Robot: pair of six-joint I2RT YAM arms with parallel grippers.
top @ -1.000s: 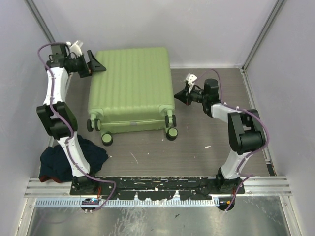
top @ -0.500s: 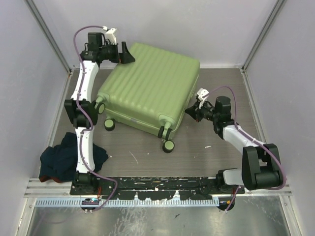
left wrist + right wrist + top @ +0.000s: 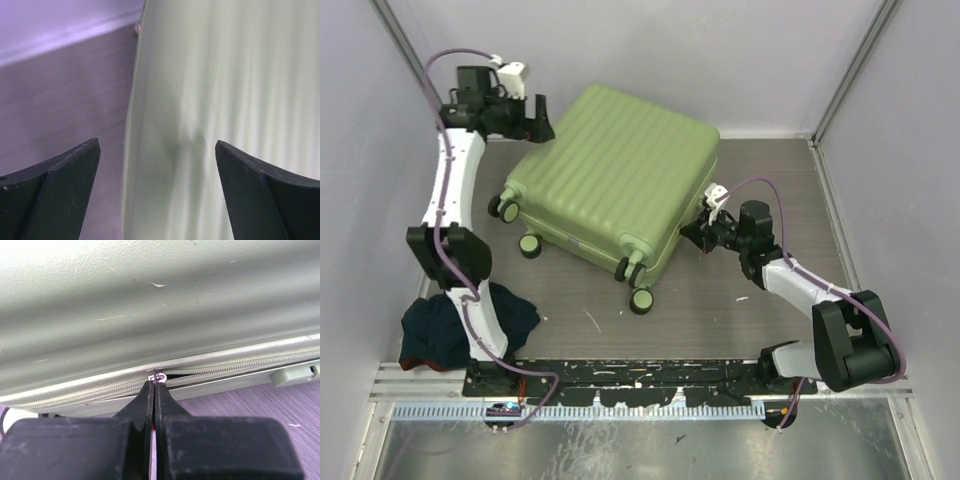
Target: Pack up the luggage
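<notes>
Tiny zipper pull (image 3: 157, 376) half hidden in right pincer (image 3: 154, 386)

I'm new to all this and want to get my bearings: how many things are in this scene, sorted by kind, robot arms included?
Suitcase: 1
Clothes pile: 1
Robot arms: 2
Total: 4

Your left gripper (image 3: 156, 144) has its jaws spread wide, with one dark finger (image 3: 60, 195) low in each corner. Beyond them lies the luggage (image 3: 225, 75) — its pale green ribbed shell fills the right side, its edge running down the middle. Left of it is the grey-brown table (image 3: 65, 100), with the wall (image 3: 50, 20) above.
</notes>
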